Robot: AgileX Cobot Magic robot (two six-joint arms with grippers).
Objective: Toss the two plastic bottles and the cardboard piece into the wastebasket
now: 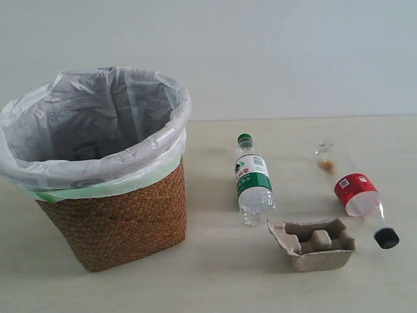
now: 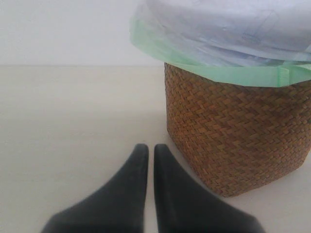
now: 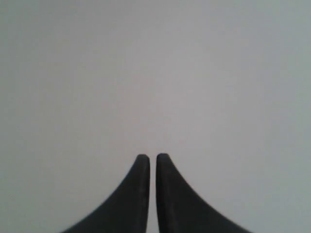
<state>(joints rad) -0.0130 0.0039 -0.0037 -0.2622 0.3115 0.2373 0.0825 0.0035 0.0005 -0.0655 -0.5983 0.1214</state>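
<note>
The wicker wastebasket (image 1: 120, 215) with its white, green-edged liner stands at the left of the exterior view. To its right lies the green-capped bottle (image 1: 252, 182), cap pointing away. Further right lies the red-label bottle (image 1: 355, 193), black cap toward the front. The pulp cardboard piece (image 1: 314, 243) sits between them, nearer the front. Neither arm shows in the exterior view. My left gripper (image 2: 151, 148) is shut and empty, just beside the wastebasket (image 2: 233, 141). My right gripper (image 3: 152, 158) is shut and empty, facing a plain pale surface.
A pale wooden table (image 1: 208, 287) carries everything, with a white wall behind it. Bare tabletop (image 2: 73, 121) stretches beside the basket in the left wrist view.
</note>
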